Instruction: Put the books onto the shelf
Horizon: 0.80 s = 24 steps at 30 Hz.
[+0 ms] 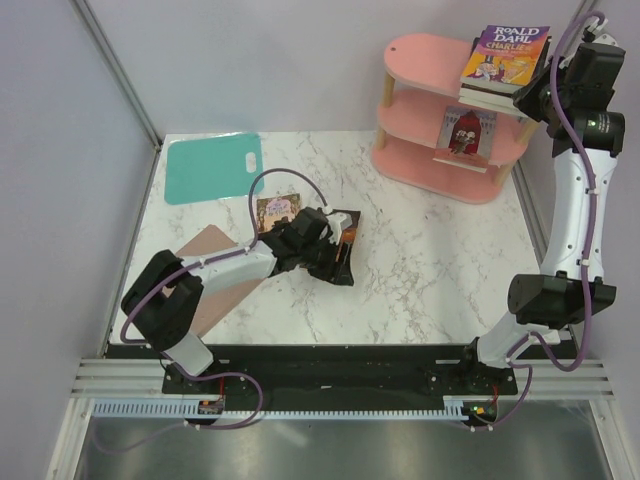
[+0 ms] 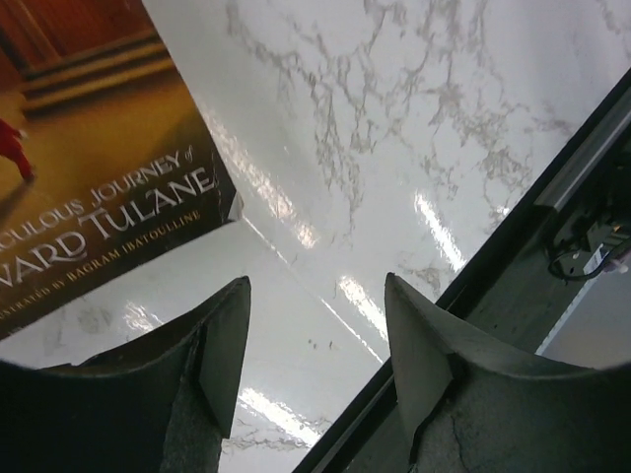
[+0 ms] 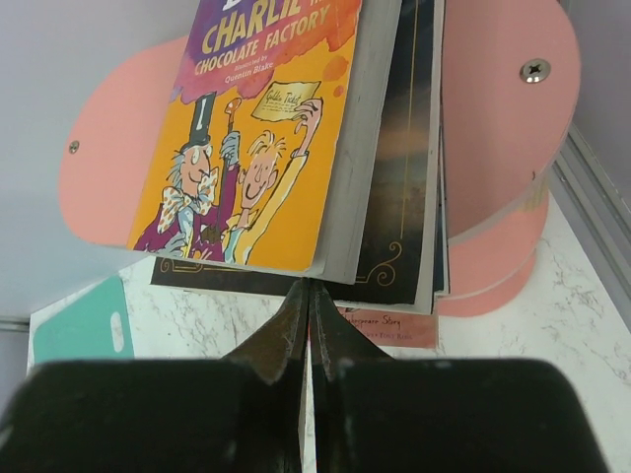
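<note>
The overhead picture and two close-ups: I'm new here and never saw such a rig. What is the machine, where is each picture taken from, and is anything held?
Two robot arms stand bolted at the near edge of the table. The overhead camera looks down from behind them; each close-up comes from a camera on a wrist. The left claw is open and empty beside the Edward Tulane book. The right claw is shut, holding nothing, at the edge of the Roald Dahl book stacked on the pink shelf. A teal mat and cardboard sheet lie there too.
</note>
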Each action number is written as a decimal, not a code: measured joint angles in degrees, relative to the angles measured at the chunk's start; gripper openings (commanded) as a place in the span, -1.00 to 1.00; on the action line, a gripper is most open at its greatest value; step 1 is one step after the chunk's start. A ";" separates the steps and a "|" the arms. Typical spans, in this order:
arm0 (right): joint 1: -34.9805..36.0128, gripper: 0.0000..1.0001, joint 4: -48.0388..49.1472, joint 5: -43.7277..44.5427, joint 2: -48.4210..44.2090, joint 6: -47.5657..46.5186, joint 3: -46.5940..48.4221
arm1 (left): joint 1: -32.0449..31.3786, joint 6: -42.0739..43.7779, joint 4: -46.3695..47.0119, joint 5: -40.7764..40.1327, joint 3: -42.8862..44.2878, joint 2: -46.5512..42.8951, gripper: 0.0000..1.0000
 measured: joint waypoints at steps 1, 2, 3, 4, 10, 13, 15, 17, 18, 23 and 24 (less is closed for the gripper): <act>-0.17 -0.88 0.11 0.00 0.00 0.07 0.00 | -0.20 -0.31 0.76 0.04 -1.55 -0.20 0.25; -0.37 -0.88 0.22 0.00 0.00 0.13 0.00 | -0.48 -0.70 2.08 0.07 -3.43 -0.28 0.25; -0.52 -0.88 0.22 0.00 0.00 0.17 0.00 | -0.81 -1.09 3.21 0.07 -5.18 -0.31 0.25; -0.72 -0.88 0.24 -0.04 0.00 0.24 0.00 | -1.16 -1.46 4.07 0.07 -6.75 -0.31 0.24; -0.94 -0.86 1.49 -1.33 -0.70 0.37 -1.38 | -2.40 -2.99 7.69 0.09 -12.31 -0.39 0.26; -0.94 -0.66 2.62 -2.54 -2.64 0.42 -3.85 | -2.40 -3.37 8.96 0.09 -13.05 -0.70 0.26; -0.94 -0.47 3.21 -3.10 -4.35 0.57 -5.14 | -2.40 -3.63 10.60 0.09 -13.22 -0.85 0.26; -0.94 -0.35 3.72 -3.34 -5.97 0.81 -5.46 | -2.40 -4.02 12.94 0.11 -13.75 -0.90 0.26; -0.94 -0.16 4.20 -3.48 -7.43 0.52 -5.60 | -2.40 -4.37 14.08 0.09 -14.25 -0.96 0.27; -0.96 0.60 7.93 -3.67 -17.64 -0.07 -13.86 | -2.40 -5.64 15.72 -1.68 -17.14 -3.89 0.33; -0.96 0.65 8.28 -4.09 -20.44 -0.26 -16.48 | -2.40 -5.66 15.06 -2.51 -17.16 -5.29 0.34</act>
